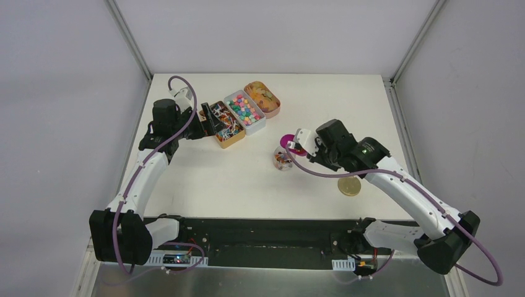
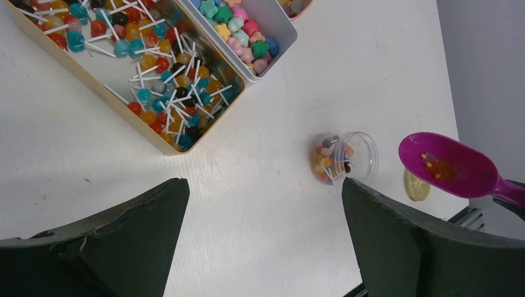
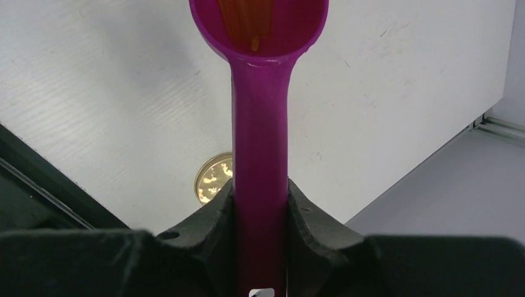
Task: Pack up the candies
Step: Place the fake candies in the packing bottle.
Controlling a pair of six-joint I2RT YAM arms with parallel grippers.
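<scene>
The candies (image 2: 162,69), small round sweets on white sticks in mixed colours, fill a long gold tin (image 1: 226,129). More candies lie in a small clear jar (image 1: 283,158), which also shows in the left wrist view (image 2: 342,158). My right gripper (image 3: 260,201) is shut on the handle of a purple scoop (image 3: 260,124). The scoop bowl (image 2: 444,164) holds a few orange pieces and hovers beside the jar. My left gripper (image 2: 263,185) stands wide open with nothing between its fingers, above the table by the gold tin's near end (image 1: 209,122).
A white tin (image 1: 245,111) of pastel sweets and an orange tin (image 1: 262,99) stand next to the gold tin at the back. A round gold lid (image 1: 349,185) lies on the table to the right of the jar, under my right arm.
</scene>
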